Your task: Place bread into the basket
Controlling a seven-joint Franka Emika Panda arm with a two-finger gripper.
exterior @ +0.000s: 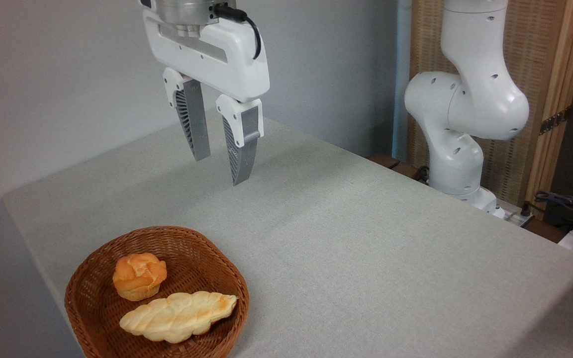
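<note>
The bread (178, 316), a pale golden braided loaf with tapered ends, lies inside the brown woven basket (194, 248) at the near left of the table. It rests along the basket's front part. High above and behind the basket hangs my gripper (221, 171), open, with nothing between its two grey ribbed fingers (239, 151). It touches neither the loaf nor the basket.
A small round orange knotted bun (139, 276) sits in the basket just behind the loaf. The arm's white base (458, 149) stands at the table's far right edge. Cables (565, 204) lie off the table at the right. A grey cloth covers the table (366, 238).
</note>
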